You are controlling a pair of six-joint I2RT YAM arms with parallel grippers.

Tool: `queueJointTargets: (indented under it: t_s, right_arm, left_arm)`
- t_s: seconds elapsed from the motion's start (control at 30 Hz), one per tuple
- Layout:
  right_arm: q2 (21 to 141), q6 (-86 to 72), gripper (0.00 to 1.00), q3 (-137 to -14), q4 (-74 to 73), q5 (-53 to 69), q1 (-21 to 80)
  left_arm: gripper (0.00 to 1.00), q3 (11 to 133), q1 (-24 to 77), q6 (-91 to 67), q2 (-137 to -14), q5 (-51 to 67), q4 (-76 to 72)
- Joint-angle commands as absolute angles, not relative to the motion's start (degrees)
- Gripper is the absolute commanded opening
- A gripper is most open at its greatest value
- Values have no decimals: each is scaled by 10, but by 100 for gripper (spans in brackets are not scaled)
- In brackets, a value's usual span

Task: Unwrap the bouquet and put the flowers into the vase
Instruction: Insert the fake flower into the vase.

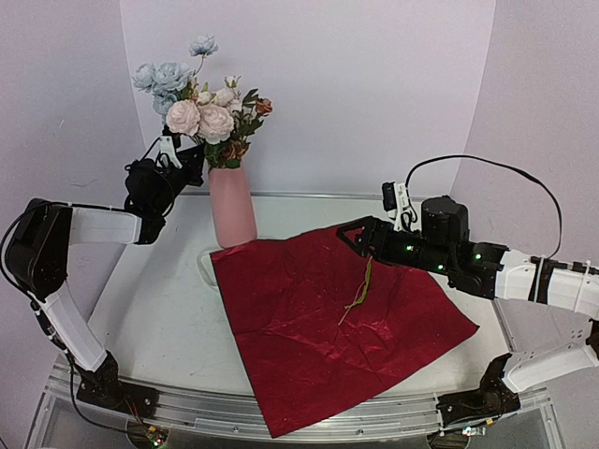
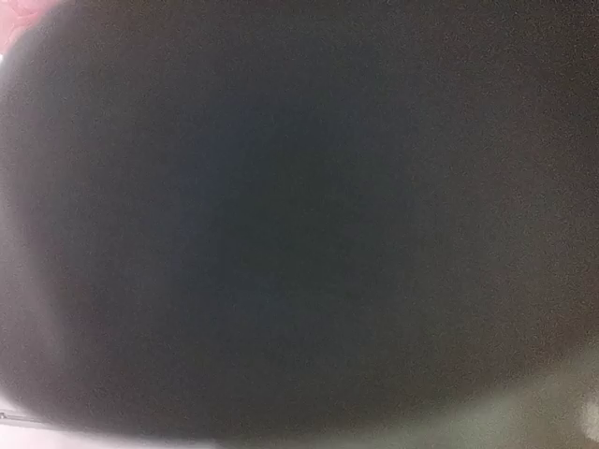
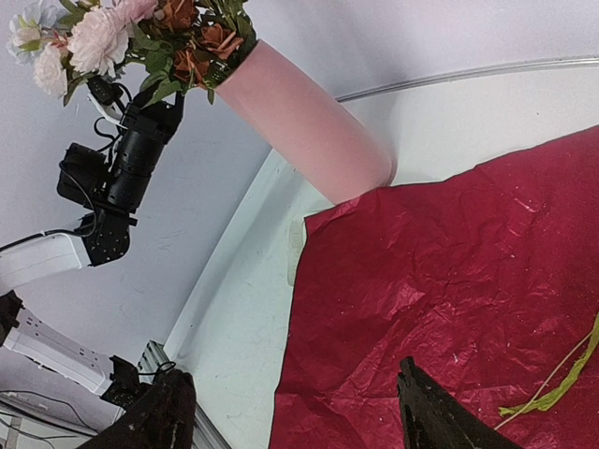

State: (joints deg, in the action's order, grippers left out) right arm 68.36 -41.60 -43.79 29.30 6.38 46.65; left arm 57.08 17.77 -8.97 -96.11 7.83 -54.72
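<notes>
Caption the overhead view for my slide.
Flowers stand in the vase, left gripper beside them; red wrapping paper lies spread, right gripper open over it.

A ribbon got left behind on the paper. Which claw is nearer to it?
Right. The right claw hangs by the upper end of the ribbon on the paper; the left claw is far off, up at the flowers in the vase.

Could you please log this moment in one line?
flowers in vase | wrapping paper flat on table | left gripper shut at flowers | right gripper open above paper
</notes>
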Motion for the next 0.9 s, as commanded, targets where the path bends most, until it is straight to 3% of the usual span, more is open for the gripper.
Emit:
queueJointTargets:
  t_s: [0.0,0.53,0.87]
  right_arm:
    - [685,-410,75,-445,313,62,469]
    - [678,-413,75,-442,313,65,469]
    - [675,-413,75,-441,313,65,469]
  left_arm:
    - [1,579,178,-84,-925,67,-520]
    - [3,658,178,-72,-923,42,-465]
    - [2,633,178,-92,-939,57,-460]
